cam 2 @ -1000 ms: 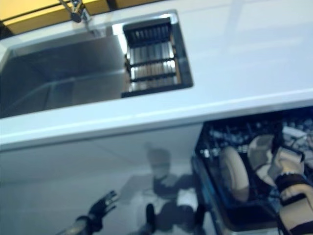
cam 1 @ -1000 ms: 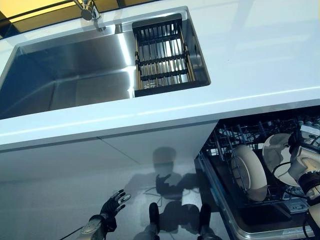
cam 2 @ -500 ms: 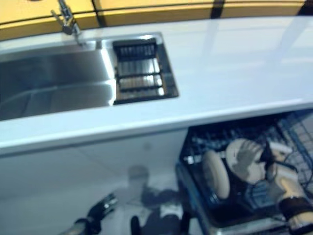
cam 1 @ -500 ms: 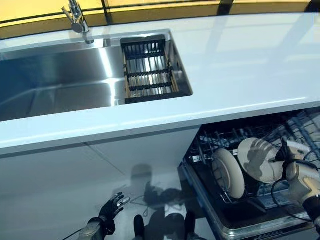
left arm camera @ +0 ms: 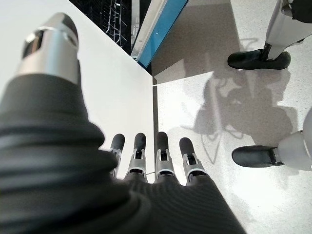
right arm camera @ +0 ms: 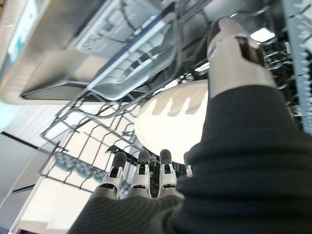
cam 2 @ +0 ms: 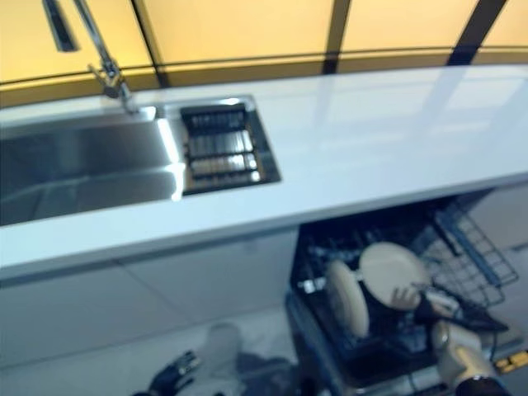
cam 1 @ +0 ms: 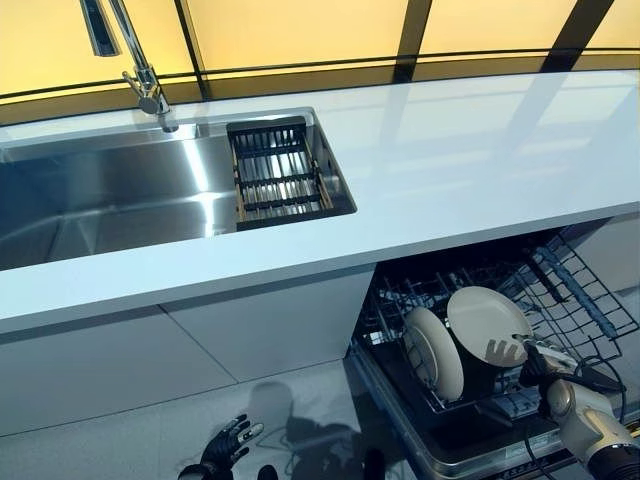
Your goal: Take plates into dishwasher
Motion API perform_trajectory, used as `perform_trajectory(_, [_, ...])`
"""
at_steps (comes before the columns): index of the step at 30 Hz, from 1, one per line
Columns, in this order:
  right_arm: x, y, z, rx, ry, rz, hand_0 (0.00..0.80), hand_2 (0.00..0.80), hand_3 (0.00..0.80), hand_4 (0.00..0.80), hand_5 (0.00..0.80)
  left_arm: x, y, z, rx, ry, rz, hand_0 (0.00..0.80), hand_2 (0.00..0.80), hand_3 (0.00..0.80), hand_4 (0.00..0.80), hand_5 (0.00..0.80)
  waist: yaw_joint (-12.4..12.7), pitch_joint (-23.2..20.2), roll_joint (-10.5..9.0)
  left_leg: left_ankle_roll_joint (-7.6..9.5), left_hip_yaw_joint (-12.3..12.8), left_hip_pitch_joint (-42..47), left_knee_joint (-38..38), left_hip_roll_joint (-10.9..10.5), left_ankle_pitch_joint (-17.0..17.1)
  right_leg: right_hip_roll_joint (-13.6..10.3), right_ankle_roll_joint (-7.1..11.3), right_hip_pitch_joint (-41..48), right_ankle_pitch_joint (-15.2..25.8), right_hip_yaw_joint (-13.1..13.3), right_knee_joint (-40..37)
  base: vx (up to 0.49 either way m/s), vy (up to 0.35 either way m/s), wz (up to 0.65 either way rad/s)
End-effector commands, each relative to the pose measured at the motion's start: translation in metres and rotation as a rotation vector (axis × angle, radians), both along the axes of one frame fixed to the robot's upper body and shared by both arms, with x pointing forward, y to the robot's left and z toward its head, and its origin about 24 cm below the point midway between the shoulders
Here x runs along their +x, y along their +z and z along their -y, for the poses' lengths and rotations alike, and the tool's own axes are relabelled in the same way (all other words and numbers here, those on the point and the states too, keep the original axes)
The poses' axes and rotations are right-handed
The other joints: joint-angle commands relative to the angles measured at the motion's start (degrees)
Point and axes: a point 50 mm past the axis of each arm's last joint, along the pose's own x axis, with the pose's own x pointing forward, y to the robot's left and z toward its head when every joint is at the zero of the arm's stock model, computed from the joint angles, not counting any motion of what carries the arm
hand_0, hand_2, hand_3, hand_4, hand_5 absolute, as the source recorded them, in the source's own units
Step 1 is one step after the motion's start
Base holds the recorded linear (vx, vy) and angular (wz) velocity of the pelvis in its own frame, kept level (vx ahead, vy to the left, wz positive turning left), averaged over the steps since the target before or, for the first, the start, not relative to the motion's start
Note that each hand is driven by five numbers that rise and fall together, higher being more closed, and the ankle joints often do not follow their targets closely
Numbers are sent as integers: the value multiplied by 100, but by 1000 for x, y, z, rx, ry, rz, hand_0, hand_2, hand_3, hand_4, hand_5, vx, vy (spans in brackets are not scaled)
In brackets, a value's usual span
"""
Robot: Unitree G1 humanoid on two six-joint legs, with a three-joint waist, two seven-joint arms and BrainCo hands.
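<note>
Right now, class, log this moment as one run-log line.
plates: two plates upright in dishwasher rack | right hand: open, by nearer plate | left hand: open, idle near floor

Steel sink (cam 1: 100, 200) set in white counter (cam 1: 470, 150); black drain basket (cam 1: 278, 172) at sink's right end; faucet (cam 1: 140, 75) behind.

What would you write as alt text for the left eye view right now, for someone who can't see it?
Two white plates stand on edge in the pulled-out dishwasher rack under a white counter, with the robot's right hand open at the nearer plate's lower edge. A steel sink sits upper left; the left hand hangs near the floor.
</note>
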Motion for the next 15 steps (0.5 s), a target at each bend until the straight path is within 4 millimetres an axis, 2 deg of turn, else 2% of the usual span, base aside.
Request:
perform_trajectory(1, [13, 10, -6, -33, 46, 61, 0, 0, 0, 0, 0, 15, 7, -3, 27, -10, 58, 0, 0, 0, 0, 0, 156, -17, -160, 242, 174, 30, -15, -210, -275, 169, 173, 37, -41, 153, 151, 0, 0, 0])
perform_trajectory(15, [31, 17, -23, -51, 72, 127, 0, 0, 0, 0, 0, 19, 8, 1, 11, -13, 68, 0, 0, 0, 0, 0, 239, 31, -16, 242, 57, -87, -15, -272, -244, 173, 147, -26, -34, 116, 112, -2, 0, 0])
